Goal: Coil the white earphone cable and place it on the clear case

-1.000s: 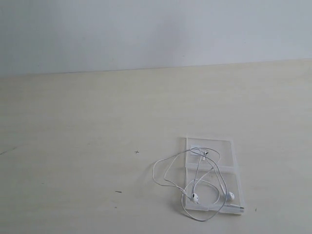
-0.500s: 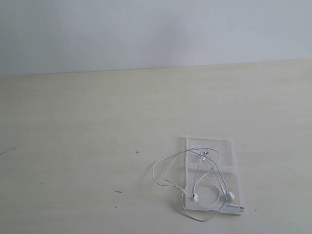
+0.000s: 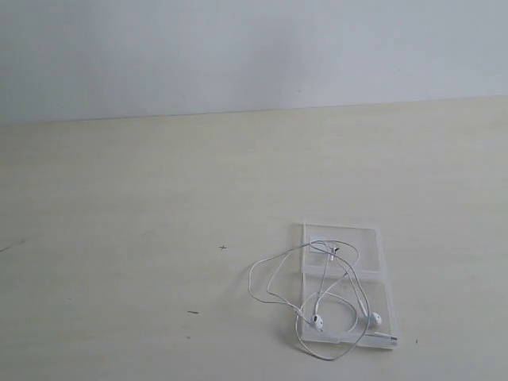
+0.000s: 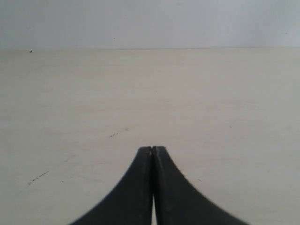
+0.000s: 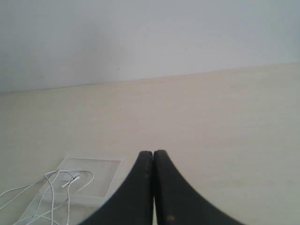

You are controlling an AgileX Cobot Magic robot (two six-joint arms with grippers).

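The clear case [image 3: 361, 238] lies open and flat on the table at the lower right of the exterior view. The white earphone cable [image 3: 274, 258] sprawls in loose loops over it and spills onto the table to its left, with two earbuds [image 3: 317, 321] on the near panel. No gripper shows in the exterior view. My right gripper [image 5: 153, 153] is shut and empty, with the case [image 5: 105, 176] and cable [image 5: 65, 180] off to one side of it. My left gripper [image 4: 153, 149] is shut over bare table.
The pale wooden table [image 3: 119, 198] runs back to a plain light wall [image 3: 238, 48]. A few small dark marks [image 3: 193, 312] dot the surface left of the cable.
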